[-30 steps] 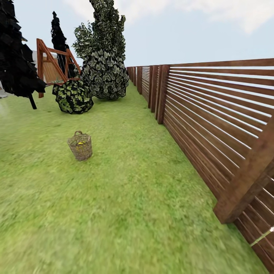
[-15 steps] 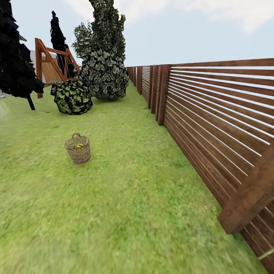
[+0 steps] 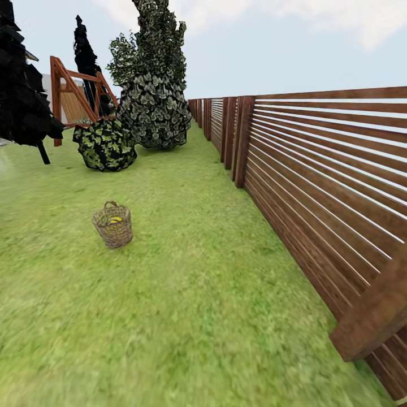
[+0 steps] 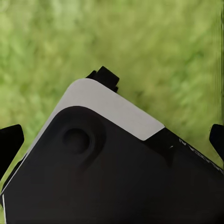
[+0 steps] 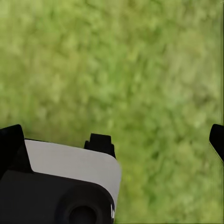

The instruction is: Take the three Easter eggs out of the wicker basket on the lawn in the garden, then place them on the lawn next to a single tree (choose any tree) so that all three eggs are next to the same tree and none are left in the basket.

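The wicker basket (image 3: 113, 225) stands upright on the lawn (image 3: 186, 294), some way ahead and left of centre in the head view. A bit of yellow, an Easter egg (image 3: 116, 219), shows inside its rim; I cannot tell how many eggs lie there. A tall tree (image 3: 155, 96) with dark, pale-spotted leaves rises far behind the basket, its trunk hidden by foliage. My left gripper (image 4: 112, 140) is open over grass, above the robot's dark base. My right gripper (image 5: 112, 140) is open too, with its fingertips (image 5: 10, 140) wide apart and nothing between them.
A brown slatted fence (image 3: 316, 186) runs along the whole right side, with a post (image 3: 373, 322) jutting close at the lower right. A round bush (image 3: 105, 144), a black tree (image 3: 25, 96) and a wooden frame (image 3: 68, 90) stand at the far left.
The whole head view has shifted as the camera moved. The basket now shows a little lower and further left, and the near fence post further right and lower.
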`<state>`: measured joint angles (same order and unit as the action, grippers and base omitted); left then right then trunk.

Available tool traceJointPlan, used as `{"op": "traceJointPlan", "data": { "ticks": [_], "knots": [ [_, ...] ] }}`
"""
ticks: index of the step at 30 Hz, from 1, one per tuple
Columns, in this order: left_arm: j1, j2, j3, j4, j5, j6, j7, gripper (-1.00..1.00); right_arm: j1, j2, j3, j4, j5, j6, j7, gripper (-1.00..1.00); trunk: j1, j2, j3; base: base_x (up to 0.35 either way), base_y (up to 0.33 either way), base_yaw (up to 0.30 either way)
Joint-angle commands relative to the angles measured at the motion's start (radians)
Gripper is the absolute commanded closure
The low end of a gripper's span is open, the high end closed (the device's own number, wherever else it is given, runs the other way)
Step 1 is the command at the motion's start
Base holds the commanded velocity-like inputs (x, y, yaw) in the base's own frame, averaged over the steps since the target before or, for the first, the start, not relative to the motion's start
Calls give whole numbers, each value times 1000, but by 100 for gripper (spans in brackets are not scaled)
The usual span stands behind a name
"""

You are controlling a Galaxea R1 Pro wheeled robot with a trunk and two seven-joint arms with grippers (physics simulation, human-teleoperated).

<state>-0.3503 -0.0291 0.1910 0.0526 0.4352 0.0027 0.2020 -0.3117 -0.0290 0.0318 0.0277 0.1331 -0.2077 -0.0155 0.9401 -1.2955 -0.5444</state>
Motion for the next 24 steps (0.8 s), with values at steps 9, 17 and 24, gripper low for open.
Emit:
{"op": "traceJointPlan", "data": {
  "ticks": [9, 17, 24],
  "knots": [
    [-1, 0, 7, 1, -6, 0, 2, -100, -1, 0, 3, 3, 6, -6, -3, -100, 1, 0, -1, 322, 0, 0],
    [-1, 0, 8, 1, -6, 0, 2, -100, -1, 0, 2, 3, 6, -6, -3, -100, 1, 0, -1, 322, 0, 0],
    [-1, 0, 8, 1, -6, 0, 1, -100, -1, 1, 3, 3, 6, -6, -3, -100, 1, 0, -1, 322, 0, 0]
  ]
}}
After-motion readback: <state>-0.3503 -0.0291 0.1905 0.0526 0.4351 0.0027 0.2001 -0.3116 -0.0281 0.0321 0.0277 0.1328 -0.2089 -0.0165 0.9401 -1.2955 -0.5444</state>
